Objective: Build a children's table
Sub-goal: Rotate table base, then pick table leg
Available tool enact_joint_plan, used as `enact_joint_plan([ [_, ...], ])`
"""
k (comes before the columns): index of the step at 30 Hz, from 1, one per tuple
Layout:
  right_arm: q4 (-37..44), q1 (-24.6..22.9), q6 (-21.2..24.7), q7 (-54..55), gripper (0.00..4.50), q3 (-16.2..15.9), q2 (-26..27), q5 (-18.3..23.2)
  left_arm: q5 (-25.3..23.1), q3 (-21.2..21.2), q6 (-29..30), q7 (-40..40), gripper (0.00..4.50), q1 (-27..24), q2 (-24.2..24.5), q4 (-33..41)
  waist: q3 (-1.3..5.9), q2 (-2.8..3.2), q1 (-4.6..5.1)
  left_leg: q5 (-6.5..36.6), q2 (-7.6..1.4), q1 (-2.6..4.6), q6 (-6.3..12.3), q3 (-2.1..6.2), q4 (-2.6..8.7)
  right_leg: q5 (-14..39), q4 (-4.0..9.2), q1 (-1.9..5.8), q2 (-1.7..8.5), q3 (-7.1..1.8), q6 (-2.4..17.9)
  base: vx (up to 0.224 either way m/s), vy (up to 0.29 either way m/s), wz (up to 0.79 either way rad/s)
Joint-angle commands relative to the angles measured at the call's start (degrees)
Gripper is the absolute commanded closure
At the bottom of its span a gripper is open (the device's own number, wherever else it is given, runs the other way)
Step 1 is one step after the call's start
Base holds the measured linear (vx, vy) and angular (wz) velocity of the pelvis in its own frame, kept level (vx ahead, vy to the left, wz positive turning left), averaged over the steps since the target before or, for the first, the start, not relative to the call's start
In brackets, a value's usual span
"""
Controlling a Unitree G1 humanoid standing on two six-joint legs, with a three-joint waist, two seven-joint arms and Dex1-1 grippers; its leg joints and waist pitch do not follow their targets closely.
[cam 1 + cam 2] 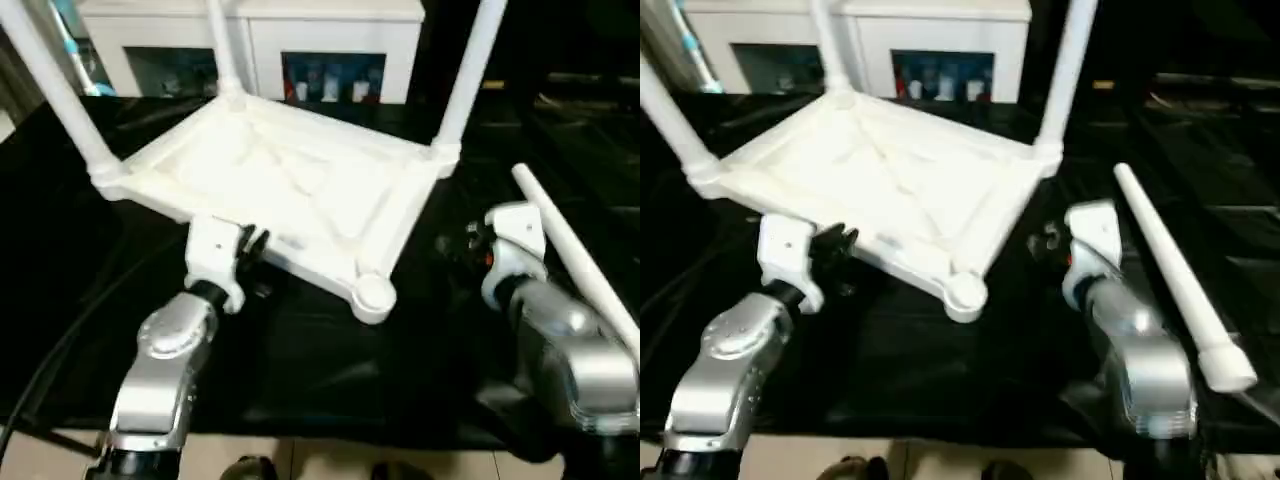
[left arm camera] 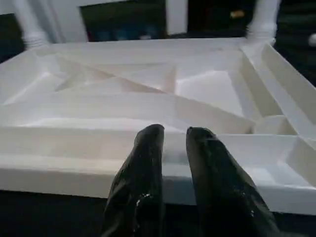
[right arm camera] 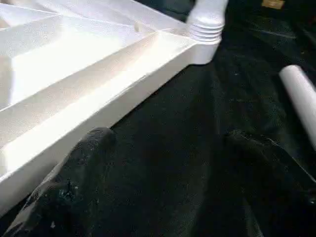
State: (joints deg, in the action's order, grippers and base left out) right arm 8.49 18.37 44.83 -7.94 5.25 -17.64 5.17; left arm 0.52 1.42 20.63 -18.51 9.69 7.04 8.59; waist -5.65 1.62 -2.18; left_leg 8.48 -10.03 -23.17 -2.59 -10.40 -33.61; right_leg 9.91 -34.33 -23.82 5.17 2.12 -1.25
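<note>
The children's table top [image 1: 290, 185] lies upside down on the black cloth, ribbed side up. Three white legs [image 1: 465, 75] stand upright in its left, back and right corner sockets. The near corner socket [image 1: 373, 293] holds nothing. A loose white leg [image 1: 1170, 270] lies on the cloth to the right. My left gripper [image 1: 255, 243] is at the top's near-left rim [image 2: 74, 168], its fingers [image 2: 143, 163] close together with nothing between them. My right gripper [image 3: 168, 143] hangs open over the cloth, between the top's right edge and the loose leg, holding nothing.
A white cabinet [image 1: 250, 40] with dark openings stands behind the work. The black cloth ends at the near edge [image 1: 300, 440], with pale floor below it. A black cable [image 1: 60, 350] runs across the cloth by my left forearm.
</note>
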Motion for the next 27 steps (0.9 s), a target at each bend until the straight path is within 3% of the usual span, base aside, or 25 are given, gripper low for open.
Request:
enact_joint_plan([
  [1, -4.38, 1.89, 2.87, -0.05, 0.27, 2.50, -3.11, -0.53, 0.00, 1.57, 1.63, -1.30, 3.45, 0.77, 0.61, 0.75, 3.81, -0.36, 0.07, 20.95, -2.02, 1.78, -0.70, 1.17, 4.50, 18.02, 4.85, 1.59, 1.46, -1.57, 6.44, 0.000, 0.000, 0.00],
  [2, -4.69, 2.09, 2.94, -0.14, 0.13, 2.49, -3.38, -0.62, 0.06, 1.69, 1.72, -1.44, 3.45, 0.76, 0.65, 0.83, 3.93, -0.35, 0.03, 20.70, -2.02, 1.97, -0.73, 1.11, 4.41, 17.40, 4.82, 1.57, 1.46, -1.59, 6.74, 0.000, 0.000, 0.00],
  [5, -13.31, 7.97, 3.83, -1.38, 0.13, 4.54, -10.36, -1.92, 3.38, 5.37, 3.77, -10.48, 3.45, -0.24, 4.93, 4.26, 4.29, -0.79, 0.07, 16.76, -1.79, 1.32, 0.38, 0.97, 4.12, 13.33, 4.31, 2.38, 1.80, -1.53, 8.83, 0.000, 0.000, 0.00],
  [6, -13.31, 7.97, 3.83, -1.38, 0.13, 4.54, -10.36, -1.92, 3.38, 5.37, 3.77, -10.48, 3.45, -0.24, 4.93, 4.26, 4.40, -0.74, -0.02, 16.39, -1.77, 1.53, 0.50, 1.00, 3.93, 13.07, 4.13, 2.35, 1.86, -1.44, 9.45, 0.000, 0.000, 0.00],
  [7, -16.54, 9.52, 4.30, -2.60, 0.13, 4.16, -13.02, -2.68, 3.98, 5.88, 4.76, -12.61, 3.45, -0.14, 6.21, 4.70, 4.24, -0.79, -0.08, 16.11, -1.73, 1.73, 1.25, 0.52, 3.63, 13.33, 4.41, 2.19, 1.92, -1.61, 10.29, 0.000, 0.000, 0.00],
  [9, -18.22, 10.19, 4.53, -4.04, 0.13, 3.43, -14.61, -2.94, 4.45, 5.96, 4.92, -13.57, 3.45, 0.03, 6.72, 4.82, 4.29, -0.83, -0.07, 14.45, -1.69, 1.28, 2.04, 0.52, 3.54, 12.77, 4.27, 2.61, 2.00, -1.52, 10.67, 0.000, 0.000, 0.00],
  [15, -32.48, 16.96, 7.02, -12.45, 0.13, 3.08, -22.71, -1.07, 7.31, 6.44, 6.15, -18.98, 3.45, 1.95, 10.44, 6.59, 4.51, -0.92, 0.06, 13.41, -1.73, 1.52, 3.44, 0.39, 3.06, 10.76, 3.97, 2.83, 1.76, -1.28, 14.26, 0.000, 0.000, 0.00],
  [18, -39.07, 20.80, 11.22, -18.23, 0.13, 1.65, -25.55, 0.95, 9.51, 7.22, 7.73, -22.52, 3.45, 2.79, 12.90, 8.24, 4.36, -0.94, 0.03, 13.95, -1.86, 1.46, 3.77, 0.42, 3.05, 11.57, 3.91, 3.02, 1.88, -1.21, 15.13, 0.000, 0.000, 0.00],
  [23, -46.51, 23.41, 11.40, -25.03, 0.13, -3.13, -28.00, -1.65, 11.65, 8.47, 10.39, -27.31, 3.45, 3.14, 16.05, 11.37, 4.36, -1.00, -0.19, 15.20, -2.04, 1.67, 3.04, 0.22, 2.89, 13.38, 3.85, 2.81, 1.84, -1.14, 15.92, 0.000, 0.000, 0.00],
  [25, -49.14, 24.31, 12.51, -28.56, 0.47, -4.87, -28.35, -1.65, 12.92, 8.70, 11.65, -28.40, 3.45, 3.06, 16.91, 12.37, 4.33, -1.05, -0.28, 15.78, -2.12, 1.60, 2.71, 0.23, 2.88, 14.26, 3.83, 2.81, 1.85, -1.14, 15.79, 0.000, 0.000, 0.00],
  [27, -50.99, 24.67, 12.55, -30.35, 0.50, -6.50, -28.73, -2.34, 13.27, 8.99, 12.04, -29.03, 3.45, 2.98, 17.61, 12.88, 4.23, -1.14, -0.38, 16.44, -2.15, 1.64, 2.53, 0.22, 2.90, 15.53, 3.86, 2.66, 1.85, -1.14, 15.78, 0.000, 0.000, 0.00],
])
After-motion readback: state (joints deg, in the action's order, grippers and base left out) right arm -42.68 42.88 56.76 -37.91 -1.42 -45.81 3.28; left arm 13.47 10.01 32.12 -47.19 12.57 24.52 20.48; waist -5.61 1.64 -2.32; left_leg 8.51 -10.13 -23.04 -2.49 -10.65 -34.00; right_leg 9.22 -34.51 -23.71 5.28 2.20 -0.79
